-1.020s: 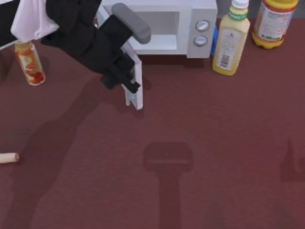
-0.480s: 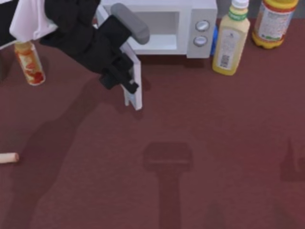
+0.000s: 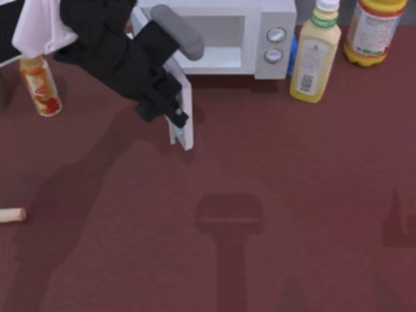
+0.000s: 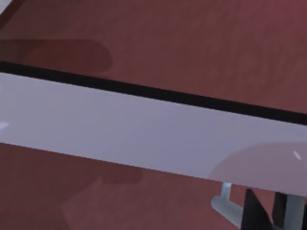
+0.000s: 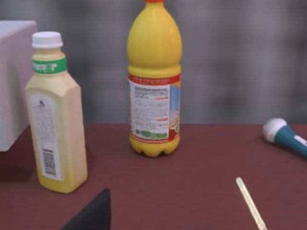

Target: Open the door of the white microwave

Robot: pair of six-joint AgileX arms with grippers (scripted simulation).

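**Door standing out from the oven, my left gripper at its free edge**

The white microwave (image 3: 260, 26) is sitting at the top centre of the top view, a boxy pale oven with two round silver knobs (image 3: 275, 35) on its right panel and its bare cavity showing. The door (image 3: 186, 114) is standing swung out, edge-on, reaching from the oven's left front corner down toward the middle of the frame as a thin white slab. In the left wrist view it is filling the picture as a broad pale band (image 4: 144, 134) with a dark rim.

My left gripper (image 3: 170, 112) is sitting against the door's left face near its free edge; I cannot tell how its fingers are set. My right arm is parked out of the top view, and I cannot tell how its gripper is set either.

Below and right of the door the maroon table (image 3: 292, 227) is lying open. A sauce bottle (image 3: 40, 84) is standing at upper left, well apart. A cream bottle (image 3: 314, 55) is standing just beside the oven's right side, a yellow bottle (image 3: 372, 29) farther right.
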